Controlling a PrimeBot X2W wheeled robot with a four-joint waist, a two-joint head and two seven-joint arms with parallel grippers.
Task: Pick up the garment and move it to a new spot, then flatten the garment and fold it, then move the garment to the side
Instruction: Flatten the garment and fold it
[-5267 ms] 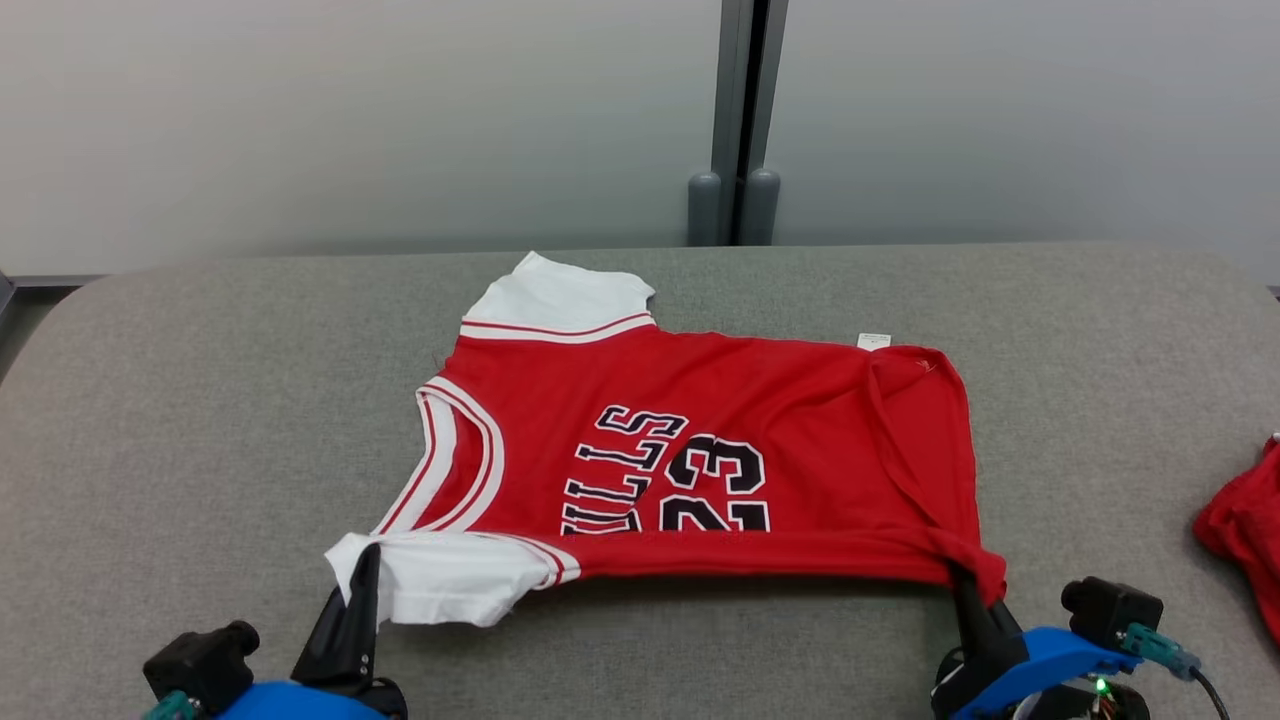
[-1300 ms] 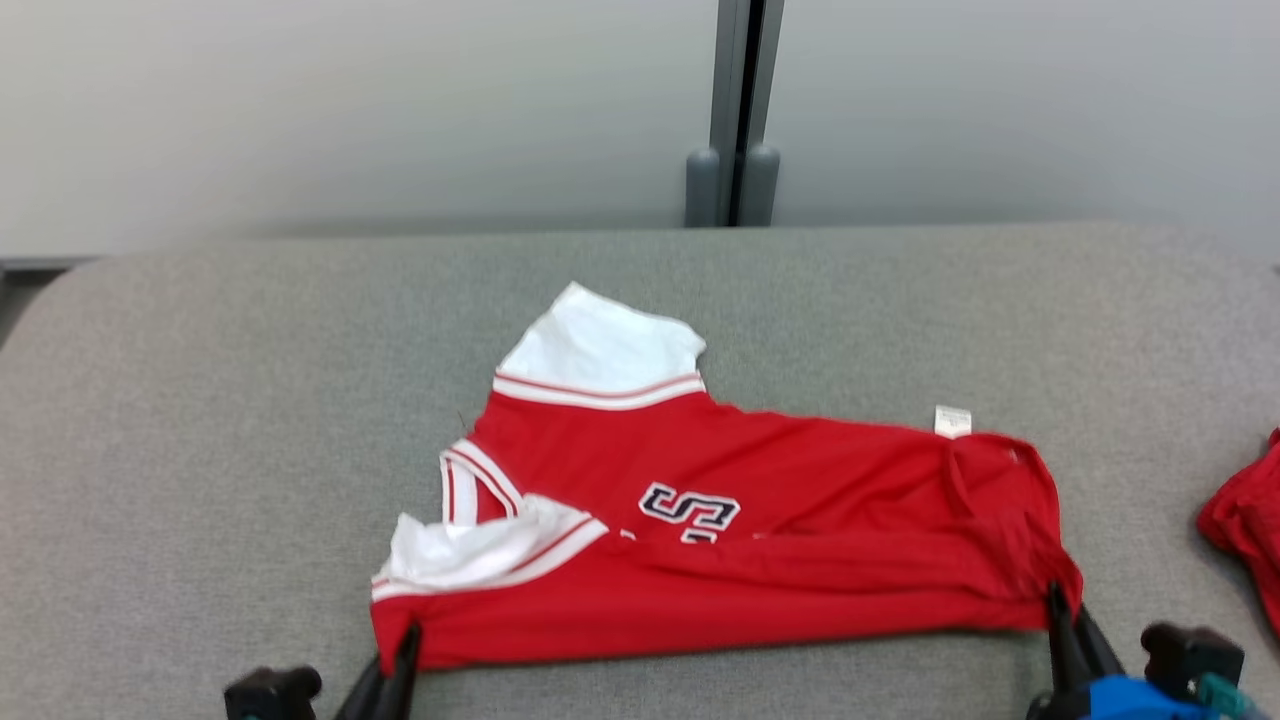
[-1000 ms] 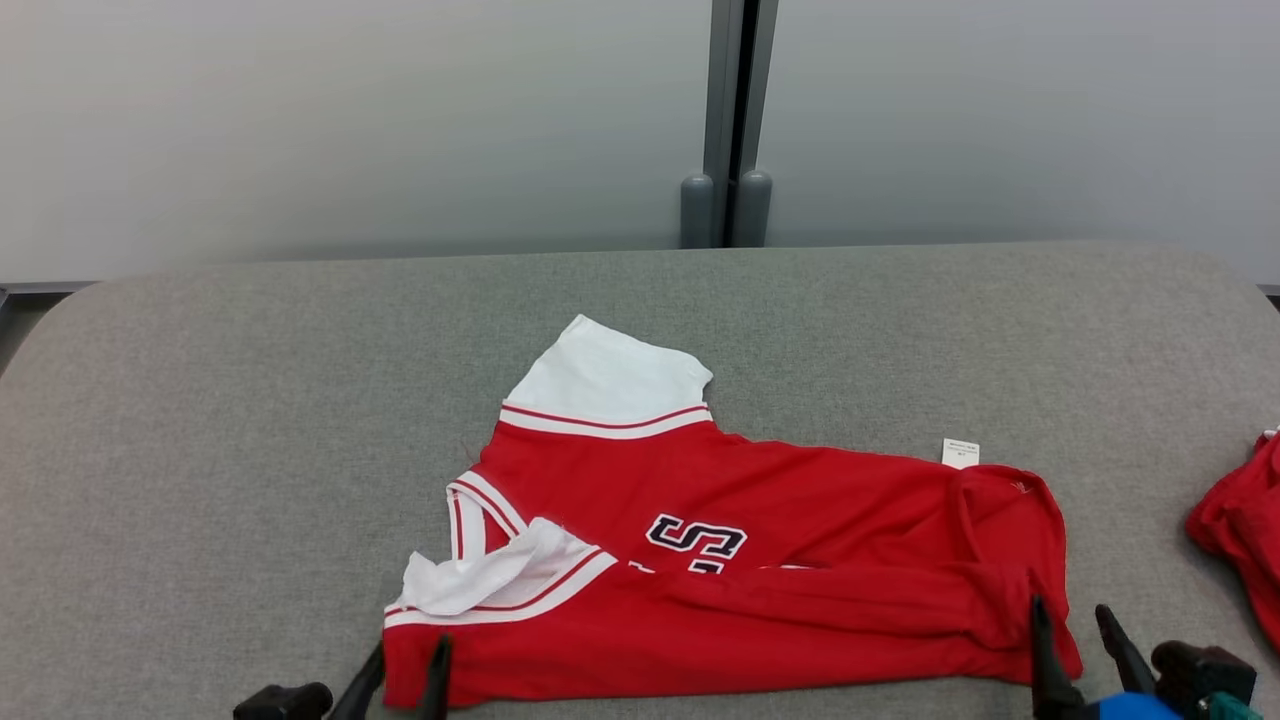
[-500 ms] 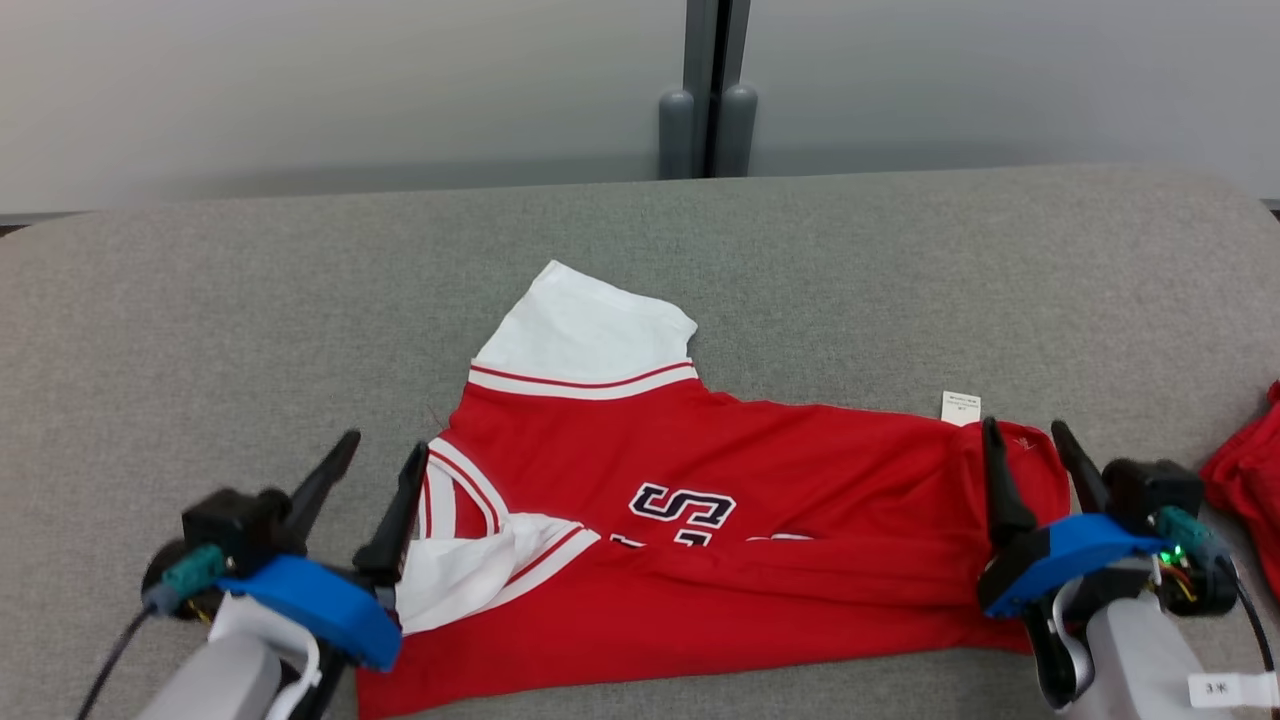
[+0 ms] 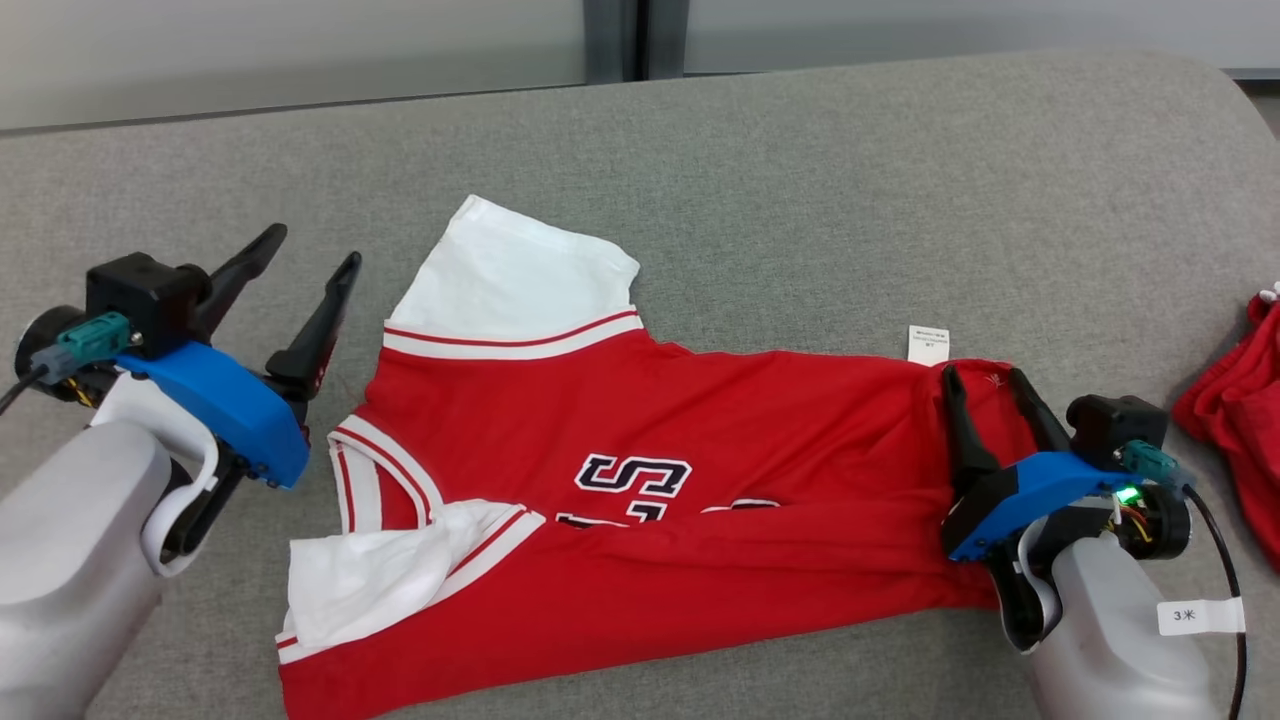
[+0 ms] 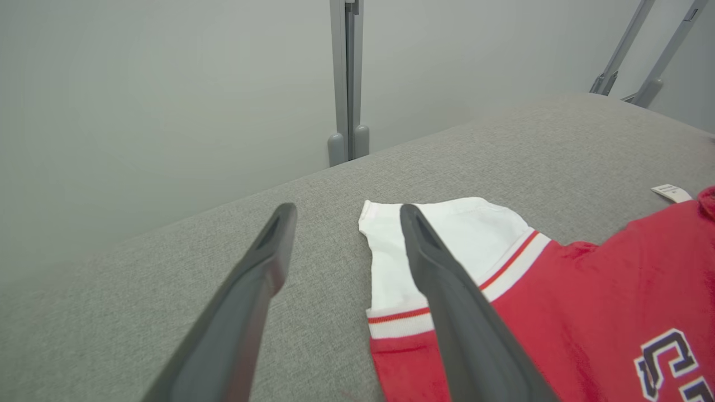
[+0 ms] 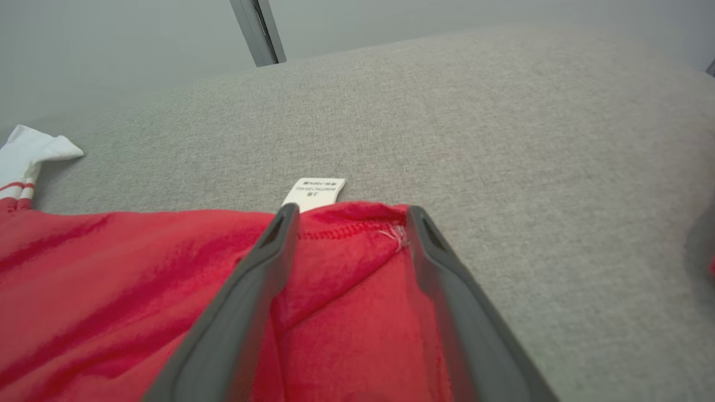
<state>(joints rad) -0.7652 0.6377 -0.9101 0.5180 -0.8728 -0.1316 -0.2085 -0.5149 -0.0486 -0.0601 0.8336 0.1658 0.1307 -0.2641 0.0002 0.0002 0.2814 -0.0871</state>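
— Where is the garment?

— A red basketball jersey with white sleeves (image 5: 700, 450) lies partly folded on a grey fabric-covered table (image 5: 800, 180).

— And the grippers?

— The left gripper (image 5: 312, 246), fingers spread and empty, hovers just beside the jersey's far sleeve. The right gripper (image 5: 984, 374), also spread (gripping nothing), sits over the jersey's opposite end, near its white label (image 5: 928, 343).

The left gripper (image 5: 310, 250) is being held at nine o'clock in the head view, fingers (image 5: 325, 310) spread wide and aimed toward one o'clock. The right gripper (image 5: 985, 375) is being held at three o'clock, fingers parted too, aimed toward eleven o'clock.
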